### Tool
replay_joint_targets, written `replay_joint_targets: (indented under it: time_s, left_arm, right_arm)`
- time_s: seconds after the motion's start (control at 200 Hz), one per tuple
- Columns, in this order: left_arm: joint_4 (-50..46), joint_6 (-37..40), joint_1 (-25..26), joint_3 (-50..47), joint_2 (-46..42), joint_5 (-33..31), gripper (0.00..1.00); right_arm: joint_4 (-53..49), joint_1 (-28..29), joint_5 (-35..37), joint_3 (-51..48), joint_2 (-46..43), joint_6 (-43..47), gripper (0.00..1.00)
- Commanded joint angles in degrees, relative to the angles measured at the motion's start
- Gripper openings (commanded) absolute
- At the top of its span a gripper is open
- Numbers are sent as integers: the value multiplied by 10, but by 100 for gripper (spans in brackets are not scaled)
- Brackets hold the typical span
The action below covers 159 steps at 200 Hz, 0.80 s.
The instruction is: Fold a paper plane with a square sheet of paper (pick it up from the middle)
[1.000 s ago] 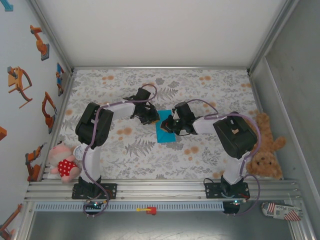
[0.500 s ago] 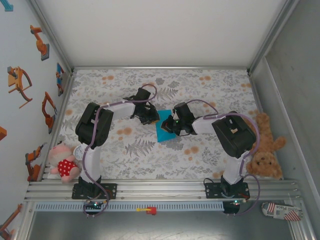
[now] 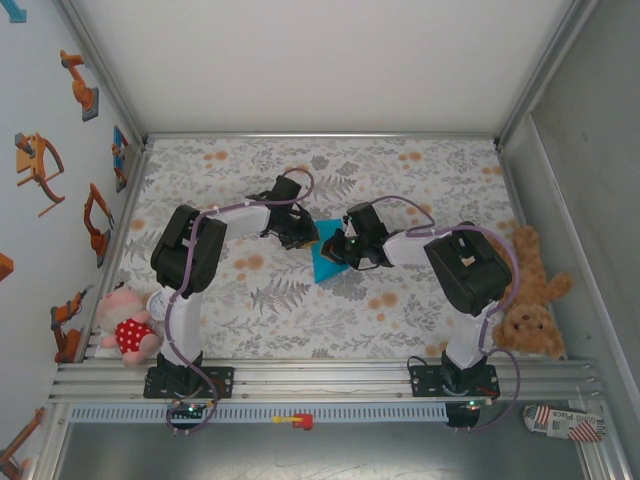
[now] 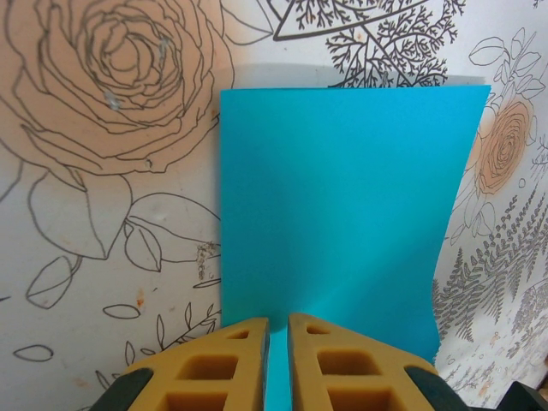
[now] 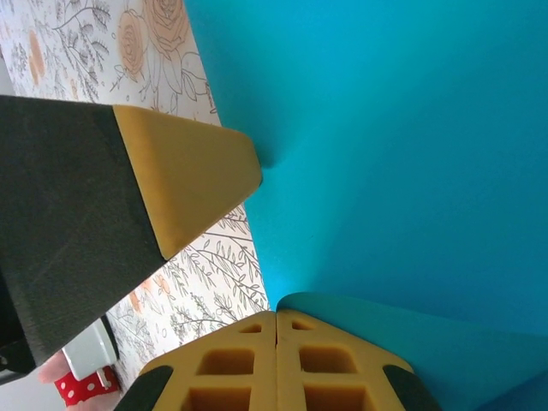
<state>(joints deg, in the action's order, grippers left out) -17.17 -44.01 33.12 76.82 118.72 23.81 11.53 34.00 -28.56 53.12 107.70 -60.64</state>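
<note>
The paper (image 3: 324, 264) lies about mid-table on the flowered cloth (image 3: 300, 310), a little right of centre between the two arms, which meet over it from either side. The left gripper (image 3: 305, 238) sits at its far left corner and the right gripper (image 3: 337, 250) just beside it on the right, the two tips near each other. From the left wrist the paper (image 4: 342, 214) shows as a tall turquoise rectangle with a straight far edge and a faint shadow along that edge on the cloth. The left gripper (image 4: 278, 338) has its jaws drawn to a narrow slit at the near edge, with blue showing right through the slit, so it is pressing on the paper, not pinching it. From the right wrist one left finger (image 5: 188, 171) is seen with its tip touching the blue face, where a small dimple shows. The right gripper (image 5: 276, 334) has its jaws pressed tight together, with a curled flap of paper rising just to their right (whether a layer is caught between them I cannot tell). A pink toy (image 3: 128, 327) sits at the near left edge, and a teddy (image 3: 530, 295) leans at the right edge, both well apart from the paper.
</note>
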Motion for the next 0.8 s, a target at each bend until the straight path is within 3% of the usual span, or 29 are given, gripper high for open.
replay_joint_targets:
  time_s: [0.0,0.791]
  left_arm:
    - [-35,11,-2,-3,17,-10,16]
    - [-33,9,-2,-7,15,-12,16]
  right_arm:
    - [-19,7,-6,15,9,17,0]
    - [12,9,5,8,18,-4,0]
